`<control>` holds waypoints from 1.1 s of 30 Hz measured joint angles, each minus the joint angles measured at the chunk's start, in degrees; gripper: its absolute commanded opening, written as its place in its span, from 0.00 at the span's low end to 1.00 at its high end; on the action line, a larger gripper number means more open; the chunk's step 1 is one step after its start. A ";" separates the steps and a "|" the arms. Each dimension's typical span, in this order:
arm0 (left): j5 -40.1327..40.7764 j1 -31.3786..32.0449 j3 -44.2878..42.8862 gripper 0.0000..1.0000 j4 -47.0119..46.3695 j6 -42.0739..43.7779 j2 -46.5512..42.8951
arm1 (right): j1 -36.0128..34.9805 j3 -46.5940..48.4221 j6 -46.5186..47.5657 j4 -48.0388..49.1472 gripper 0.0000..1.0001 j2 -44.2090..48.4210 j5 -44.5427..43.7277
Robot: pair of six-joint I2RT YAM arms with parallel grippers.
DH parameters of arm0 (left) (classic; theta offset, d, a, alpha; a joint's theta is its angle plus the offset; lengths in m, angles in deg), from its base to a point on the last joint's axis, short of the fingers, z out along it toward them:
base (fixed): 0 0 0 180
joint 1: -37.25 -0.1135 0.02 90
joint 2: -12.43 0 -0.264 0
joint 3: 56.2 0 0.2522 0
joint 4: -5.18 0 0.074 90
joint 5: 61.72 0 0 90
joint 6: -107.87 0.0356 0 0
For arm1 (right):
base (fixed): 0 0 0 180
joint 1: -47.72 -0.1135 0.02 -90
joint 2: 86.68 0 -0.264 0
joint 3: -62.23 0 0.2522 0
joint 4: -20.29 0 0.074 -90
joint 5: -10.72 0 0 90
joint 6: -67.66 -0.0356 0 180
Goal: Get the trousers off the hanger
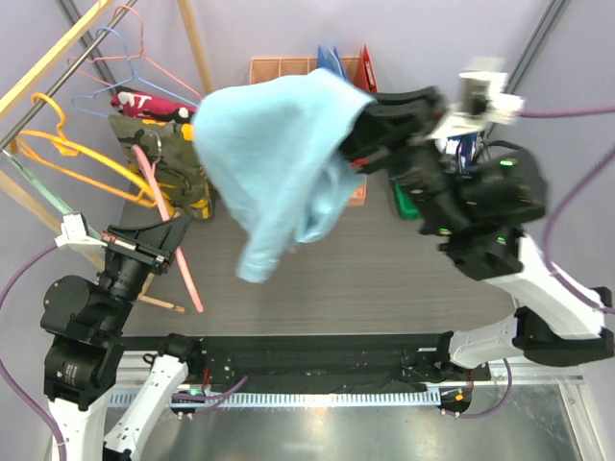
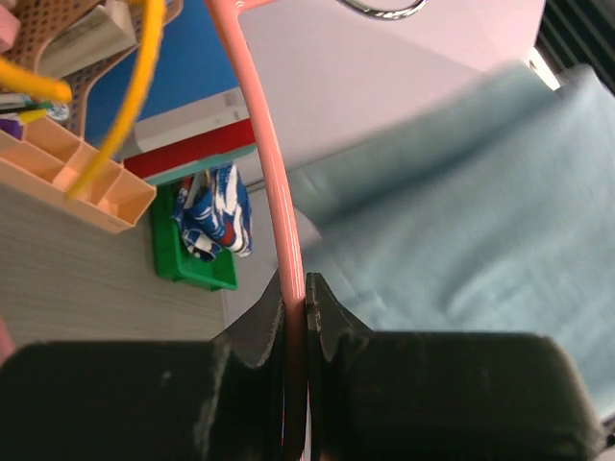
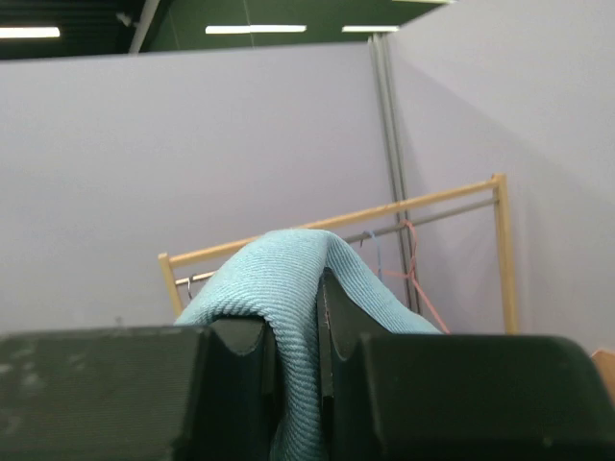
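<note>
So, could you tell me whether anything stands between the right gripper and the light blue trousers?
Nothing visible does: the right gripper is shut directly on the light blue trousers, with a fold of the cloth pinched inside it. The pink hanger is clamped in the left gripper.

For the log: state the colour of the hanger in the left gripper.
Pink hanger; clearest in left wrist view.

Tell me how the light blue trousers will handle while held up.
Probably floppy: the light blue trousers hang in loose folds from the right pincer. Likely light, since one pinch carries them. The ribbed weave bunched in its grip suggests they won't slip easily.
</note>
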State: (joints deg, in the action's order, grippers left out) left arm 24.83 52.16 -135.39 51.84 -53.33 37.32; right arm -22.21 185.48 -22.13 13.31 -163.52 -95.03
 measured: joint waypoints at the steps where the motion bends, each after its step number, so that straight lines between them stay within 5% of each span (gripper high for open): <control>1: 0.44 -0.04 0.00 0.00 0.72 0.17 0.00 | 0.04 0.00 0.42 0.13 0.01 1.55 -0.02; 9: -0.94 -0.04 0.00 0.00 2.64 1.86 1.33 | 0.04 -1.70 7.26 0.74 0.01 16.22 -3.54; 18: -14.58 -0.04 2.91 0.00 -3.28 3.39 8.20 | 0.07 -16.85 15.32 -0.24 0.01 33.55 -16.98; 33: -26.56 -0.04 15.82 0.00 -5.14 5.75 0.28 | 0.09 -40.19 15.26 -14.25 0.01 42.10 -34.14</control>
State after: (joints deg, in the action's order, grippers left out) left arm -1.72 52.12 -119.56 46.71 -47.58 37.60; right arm -22.12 145.29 -6.88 -0.94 -121.42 -129.17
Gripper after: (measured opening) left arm 0.076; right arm 0.174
